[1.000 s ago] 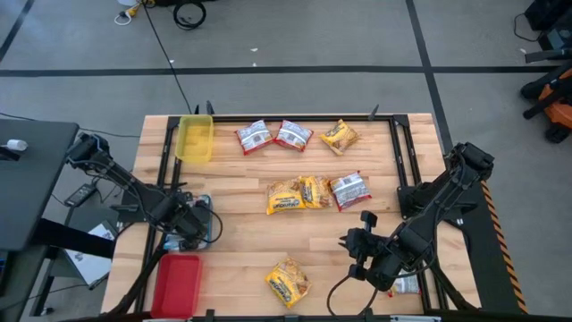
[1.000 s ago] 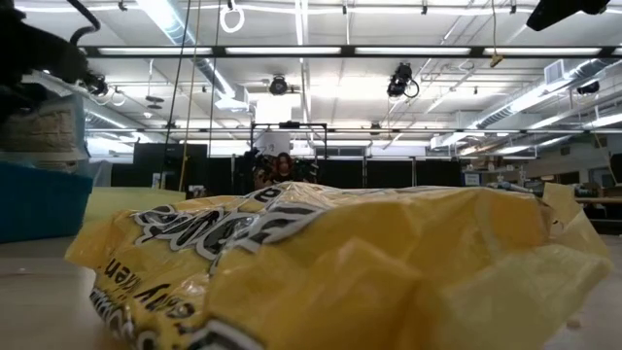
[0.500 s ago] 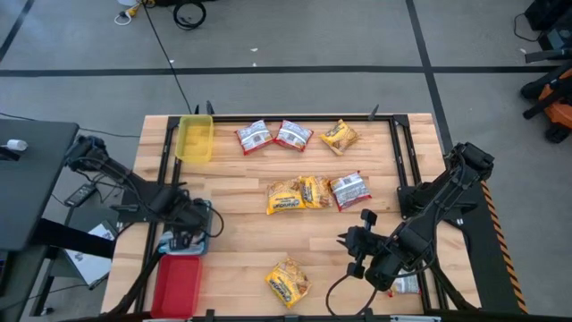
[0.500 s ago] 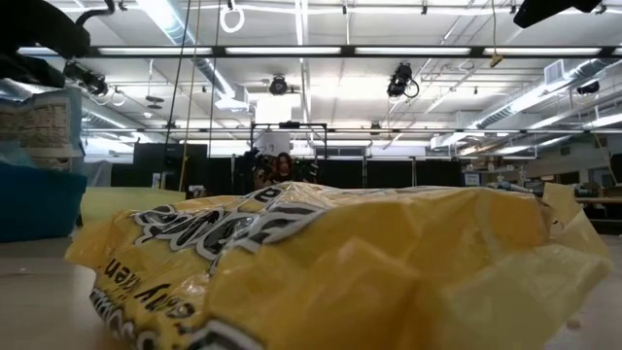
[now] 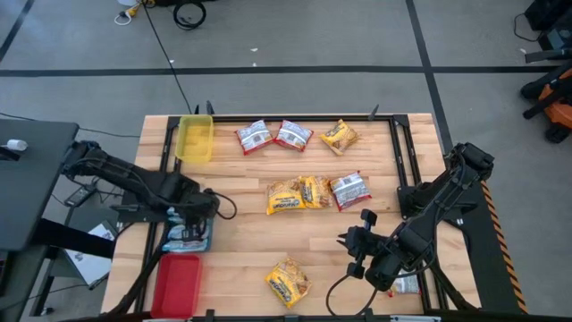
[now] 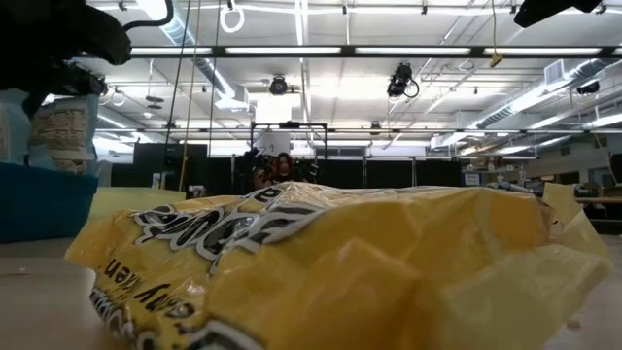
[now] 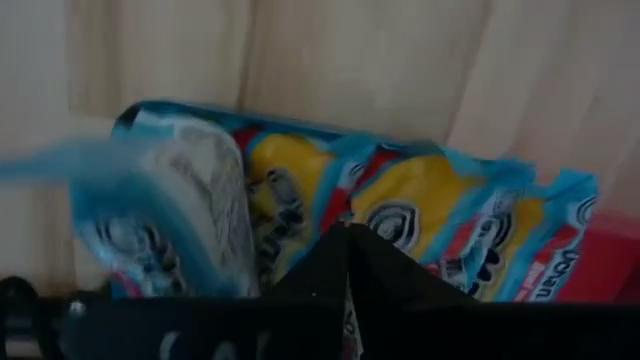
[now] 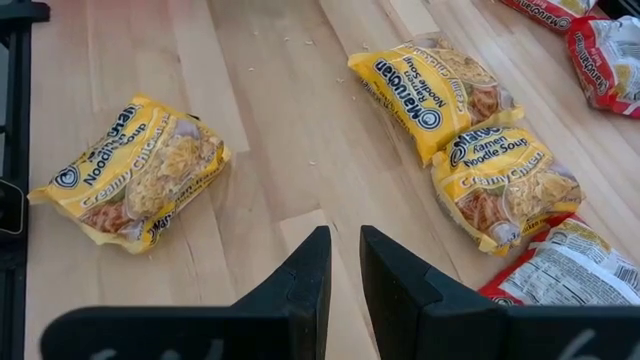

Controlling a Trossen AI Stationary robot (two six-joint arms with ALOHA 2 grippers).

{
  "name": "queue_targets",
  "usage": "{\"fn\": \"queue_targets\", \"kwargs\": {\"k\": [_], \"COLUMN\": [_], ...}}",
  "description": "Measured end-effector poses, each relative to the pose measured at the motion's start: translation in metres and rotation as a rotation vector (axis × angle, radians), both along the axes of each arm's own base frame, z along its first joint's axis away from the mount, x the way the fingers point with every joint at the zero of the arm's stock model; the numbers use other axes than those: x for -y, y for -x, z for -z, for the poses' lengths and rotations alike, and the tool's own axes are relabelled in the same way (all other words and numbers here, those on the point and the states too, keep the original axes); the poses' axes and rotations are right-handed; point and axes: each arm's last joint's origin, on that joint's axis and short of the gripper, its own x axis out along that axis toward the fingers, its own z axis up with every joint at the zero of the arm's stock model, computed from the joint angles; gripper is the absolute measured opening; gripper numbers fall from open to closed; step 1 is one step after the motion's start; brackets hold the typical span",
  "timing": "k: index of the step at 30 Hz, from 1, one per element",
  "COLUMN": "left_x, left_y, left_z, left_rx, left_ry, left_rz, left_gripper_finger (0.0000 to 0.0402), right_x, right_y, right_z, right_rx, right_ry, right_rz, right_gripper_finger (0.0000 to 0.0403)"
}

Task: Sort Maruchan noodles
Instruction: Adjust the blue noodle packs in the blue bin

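Maruchan noodle packets lie flat on the wooden table: two red ones (image 5: 254, 137) (image 5: 293, 134) and a yellow one (image 5: 340, 136) at the far side, two yellow ones (image 5: 286, 197) (image 8: 505, 190) and a red one (image 5: 349, 190) in the middle, and one yellow packet (image 5: 287, 282) near the front edge. Blue packets (image 7: 420, 215) lie in the blue tray (image 5: 170, 243). My left gripper (image 5: 207, 207) hangs shut over that tray, pointing down, empty. My right gripper (image 8: 345, 255) hovers over bare wood with a narrow gap between its fingers, holding nothing.
A yellow tray (image 5: 195, 139) stands at the far left corner and a red tray (image 5: 177, 284) at the near left, beside the blue one. Another packet (image 5: 407, 284) lies under the right arm. Black frame rails run along the table's sides. Bare wood lies between the packet groups.
My left gripper has risen a little and is still over the blue tray. The blue packets have stayed in the tray.
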Motion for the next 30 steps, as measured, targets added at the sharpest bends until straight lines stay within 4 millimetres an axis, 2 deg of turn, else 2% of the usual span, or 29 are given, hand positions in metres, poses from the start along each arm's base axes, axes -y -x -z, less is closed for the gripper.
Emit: {"fn": "queue_targets", "kwargs": {"k": [5, 10, 17, 27, 30], "left_x": [-0.003, -0.005, 0.004, 0.023, 0.028], "left_y": [0.004, 0.001, -0.007, -0.007, -0.008], "left_z": [0.000, 0.001, 0.017, 0.037, 0.042], "left_rx": [-0.043, 0.018, 0.101, 0.066, 0.044], "left_ry": [-0.036, -0.130, -0.062, -0.165, -0.181], "left_rz": [-0.061, -0.050, 0.019, 0.084, 0.096], "left_gripper_finger": [0.0039, 0.0068, 0.0074, 0.0075, 0.0087], "right_x": [0.000, 0.000, -0.001, 0.010, 0.011], "right_y": [0.000, 0.000, 0.002, 0.013, 0.014], "right_z": [0.000, 0.000, 0.001, 0.041, 0.045], "right_rx": [0.000, 0.000, 0.002, -0.061, -0.054], "right_ry": [0.000, 0.000, -0.017, -0.039, -0.055], "right_rz": [0.000, 0.000, 0.008, 0.095, 0.112], "right_gripper_finger": [0.0063, 0.0063, 0.0063, 0.0063, 0.0063]}}
